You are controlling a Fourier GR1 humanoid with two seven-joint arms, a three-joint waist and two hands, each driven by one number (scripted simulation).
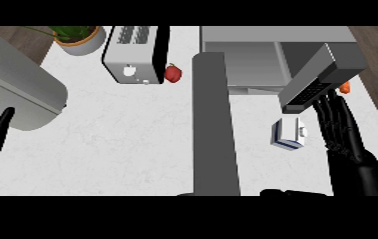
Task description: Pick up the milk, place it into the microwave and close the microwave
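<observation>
At the far left edge you see a thin dark sliver [5, 125]; you cannot tell from here whether it is your left hand or how its fingers lie. Beside it sits a curved grey appliance [29, 100], and up beyond that a potted plant [77, 39]. Further right stands the toaster [133, 55], with a red pepper [173, 73] just beside its right side. All of these lie well to the left of your right hand.

Next comes the open microwave door [215, 128], a long dark slab reaching toward you, and behind it the grey microwave [251, 63] with its cavity open.

The milk [289, 134] rests on the white counter [125, 143], outside the microwave, just left of your right hand [343, 133]. That hand is wide open, fingers straight and pointing away from you, holding nothing and apart from the carton. Its fingertips reach the dark panel [317, 80] slanting above it. A small orange object [345, 86] peeks out just beyond the fingertips.
</observation>
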